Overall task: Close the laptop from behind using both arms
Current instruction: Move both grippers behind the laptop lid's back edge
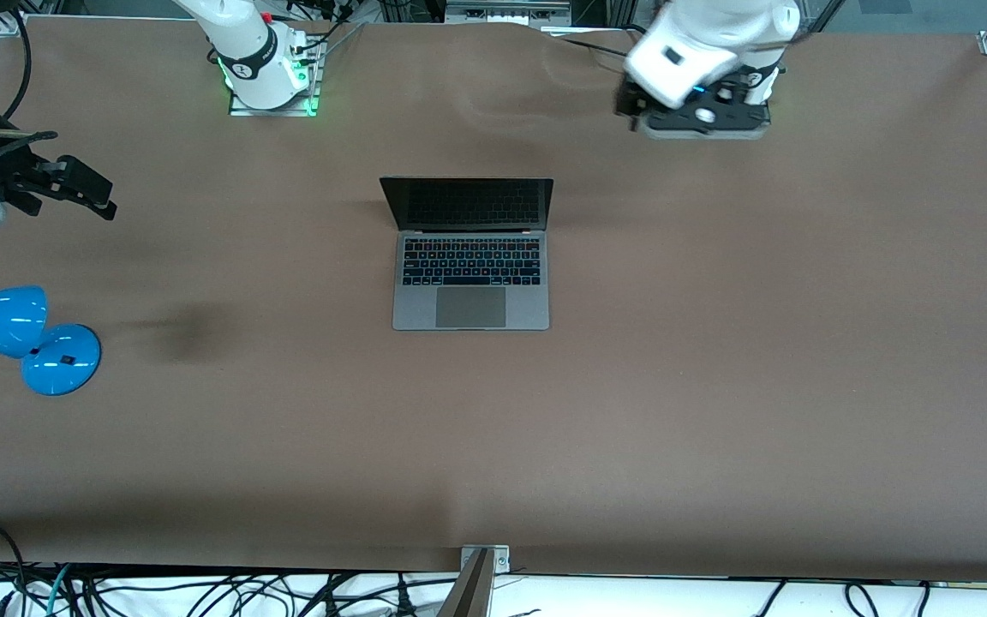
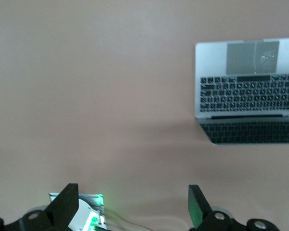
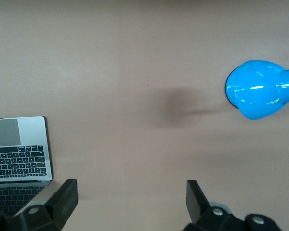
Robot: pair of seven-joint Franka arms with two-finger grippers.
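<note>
Left gripper (image 2: 132,207), black two-finger type on a large white jointed arm: raised over the table edge by its own base, at the left arm's end. Fingers (image 2: 196,204) stand wide apart, nothing between them. In the front view it (image 1: 631,107) shows blurred.

Right gripper (image 3: 130,202), same black type: hangs over the table at the right arm's end, arm reaching out past the edge of the front view (image 1: 86,190). Fingers (image 3: 195,197) spread wide, empty.

Slim space-grey metal laptop (image 1: 471,261) with black keyboard and large trackpad: sits open near the middle of the brown table (image 1: 716,360), between the two arms, dark screen upright and facing the front camera, hinge edge toward the bases. Both wrist views catch it (image 2: 248,91) (image 3: 19,159), well apart from either gripper.

Glossy blue desk lamp (image 1: 14,334), round base and rounded head: stands at the right arm's end, nearer to the front camera than the laptop's hinge, well apart from the laptop. Its head (image 3: 257,95) shows in the right wrist view. Bare tabletop lies between each gripper and the laptop.
</note>
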